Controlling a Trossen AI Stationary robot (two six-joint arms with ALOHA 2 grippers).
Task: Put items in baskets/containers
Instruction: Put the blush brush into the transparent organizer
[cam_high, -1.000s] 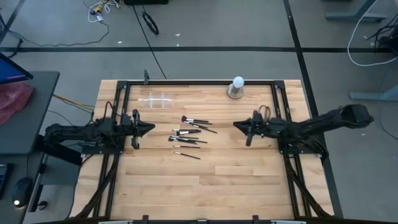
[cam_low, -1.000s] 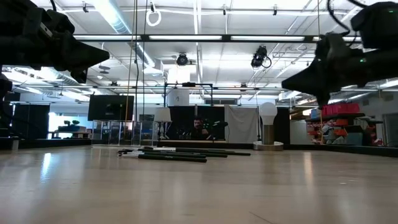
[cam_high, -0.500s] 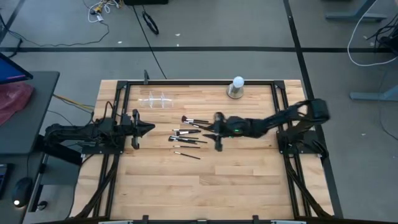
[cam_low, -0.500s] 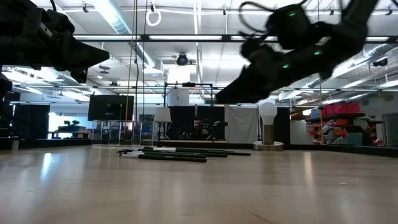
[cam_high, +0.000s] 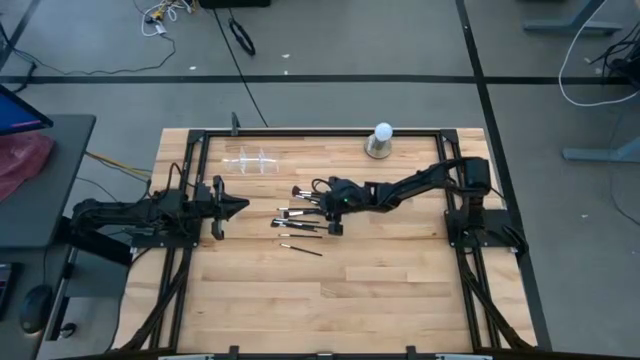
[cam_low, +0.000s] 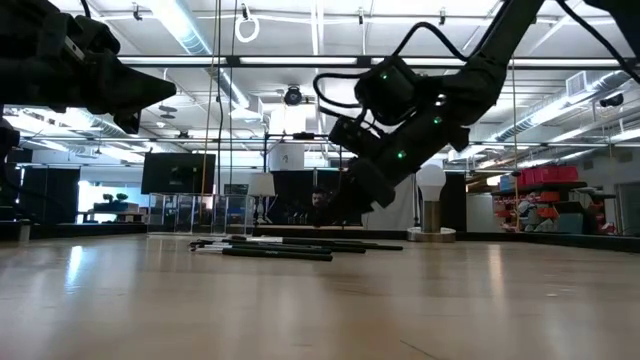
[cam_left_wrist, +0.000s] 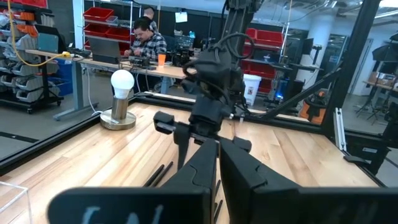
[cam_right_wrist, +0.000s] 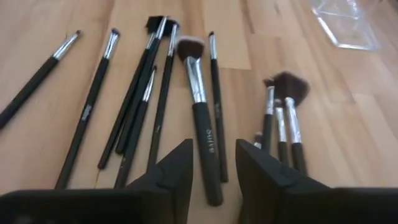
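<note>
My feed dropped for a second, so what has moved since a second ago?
The right gripper swung from the table's right side across to the makeup brushes and now hovers open above them, gripping nothing. The left gripper, the brushes, the clear holder and the white ball stayed put.

One camera hangs overhead, one sits level with the tabletop; both wrist cameras look inward, sharing the makeup brushes (cam_right_wrist: 200, 124).

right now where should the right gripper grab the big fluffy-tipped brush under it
On the black handle of the brush, below the silvery ferrule, coming straight down. It lies flat with a thin brush handle close along one side there; the open right gripper already straddles it. Near the bristles, neighbouring brushes crowd in.
</note>
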